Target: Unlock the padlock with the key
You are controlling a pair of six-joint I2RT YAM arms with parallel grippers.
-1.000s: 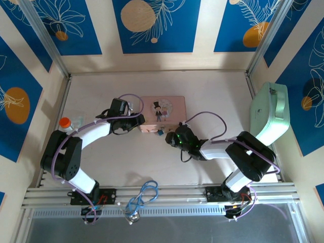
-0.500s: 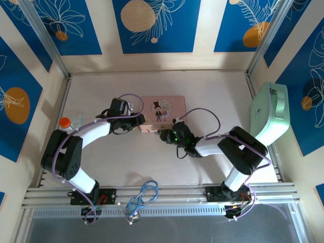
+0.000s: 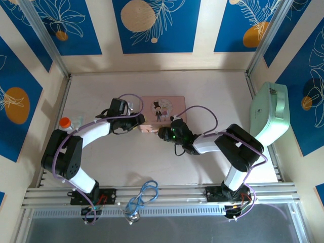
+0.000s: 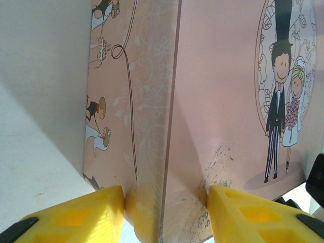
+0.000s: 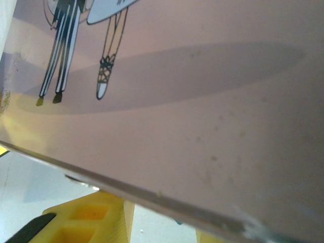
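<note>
The pale tabletop (image 3: 217,86) has blue-panelled walls (image 3: 154,30) around. The left pincer (image 4: 167,200) pinches the pink box (image 3: 163,109) at a corner. The right pincer (image 3: 163,133) covers the box's front edge; its state and the padlock there cannot be made out.

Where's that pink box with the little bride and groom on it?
In the top view, the pink box sits mid-table, with the left tool gripping its left end and the right tool at its front edge.
</note>
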